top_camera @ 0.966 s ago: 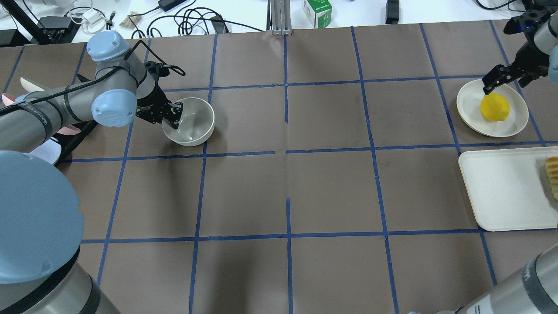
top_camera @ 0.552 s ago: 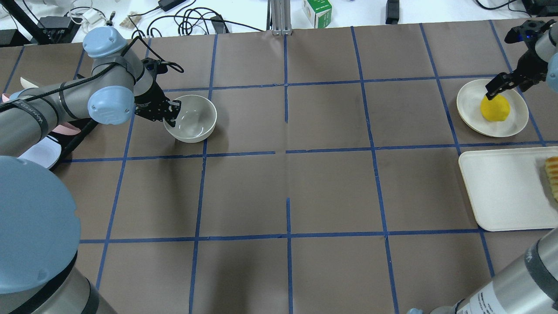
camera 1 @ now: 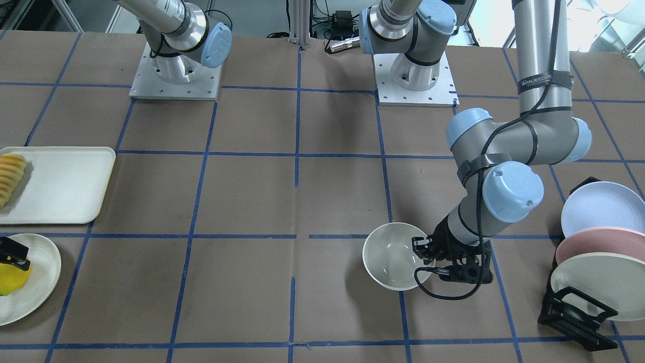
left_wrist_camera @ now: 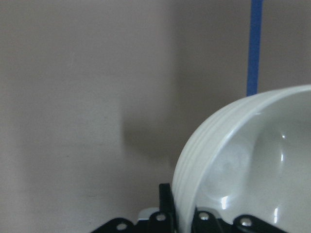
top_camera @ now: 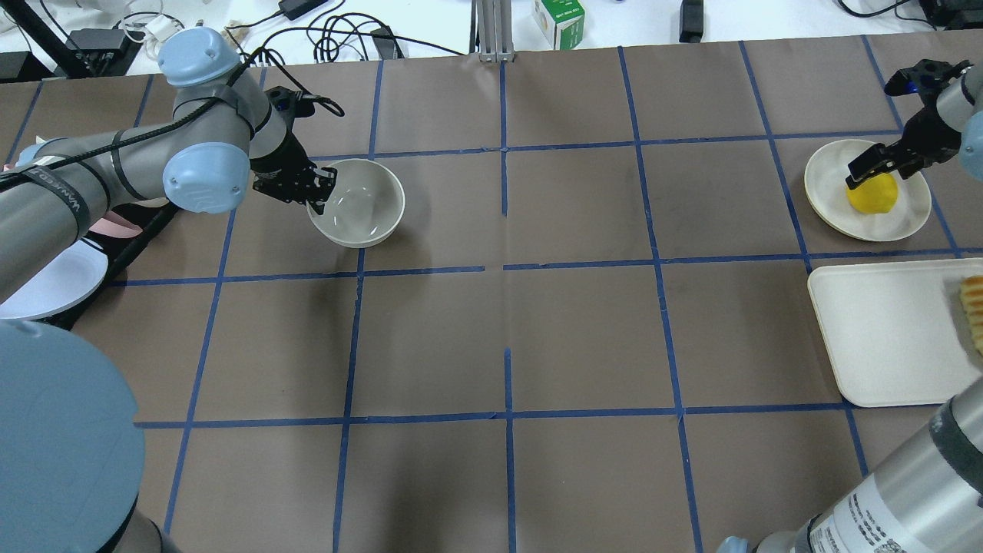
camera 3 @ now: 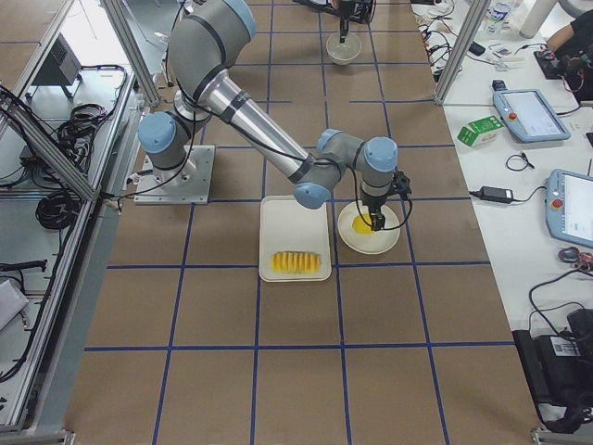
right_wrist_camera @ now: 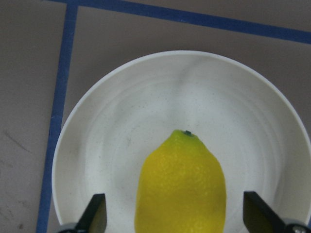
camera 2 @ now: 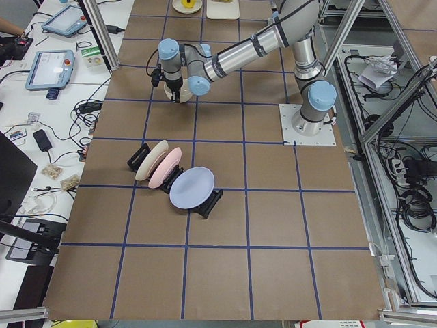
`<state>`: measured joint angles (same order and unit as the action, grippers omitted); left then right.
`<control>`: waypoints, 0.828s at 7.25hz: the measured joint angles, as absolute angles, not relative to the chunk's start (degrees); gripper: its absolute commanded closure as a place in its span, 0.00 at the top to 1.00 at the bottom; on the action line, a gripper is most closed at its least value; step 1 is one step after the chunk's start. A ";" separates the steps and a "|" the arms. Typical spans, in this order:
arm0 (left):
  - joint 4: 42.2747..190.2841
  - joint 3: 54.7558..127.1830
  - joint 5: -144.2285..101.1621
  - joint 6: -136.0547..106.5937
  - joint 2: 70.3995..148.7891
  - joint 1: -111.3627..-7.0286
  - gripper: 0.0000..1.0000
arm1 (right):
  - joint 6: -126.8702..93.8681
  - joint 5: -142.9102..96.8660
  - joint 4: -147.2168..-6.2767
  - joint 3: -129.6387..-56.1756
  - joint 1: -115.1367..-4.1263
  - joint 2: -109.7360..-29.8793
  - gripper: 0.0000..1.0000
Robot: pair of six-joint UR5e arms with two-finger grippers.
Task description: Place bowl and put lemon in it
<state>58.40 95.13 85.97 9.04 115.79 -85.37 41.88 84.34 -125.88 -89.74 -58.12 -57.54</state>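
The off-white bowl is held by its left rim in my left gripper, which is shut on it, one finger inside and one outside. The bowl is tilted and seems slightly above the table. It also shows in the front view and the left wrist view. The yellow lemon lies on a round cream plate at the far right. My right gripper is open just above the lemon, its fingers on either side of it, not touching it.
A cream rectangular tray with a ridged piece of bread lies in front of the plate. A black rack with three upright plates stands at the table's left end, behind my left arm. Blue tape lines grid the brown table.
My left gripper has carried the bowl to the right and a little farther from the robot. My right gripper has come down closer over the lemon.
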 measured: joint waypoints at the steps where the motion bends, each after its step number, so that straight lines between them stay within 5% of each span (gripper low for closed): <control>1: 58.63 95.02 85.79 8.45 115.19 -88.31 0.00 | 41.83 84.22 -125.91 -89.74 -58.03 -56.95 0.75; 3: 57.76 95.49 83.35 5.66 115.05 -93.75 0.00 | 41.73 84.39 -125.93 -89.78 -57.94 -56.36 0.00; 6: 55.56 96.29 81.63 1.04 116.57 -100.58 0.00 | 41.65 86.45 -124.94 -89.91 -57.92 -56.67 0.00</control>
<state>55.56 96.29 81.63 1.04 116.57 -100.58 41.65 86.45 -124.94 -89.91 -57.92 -56.67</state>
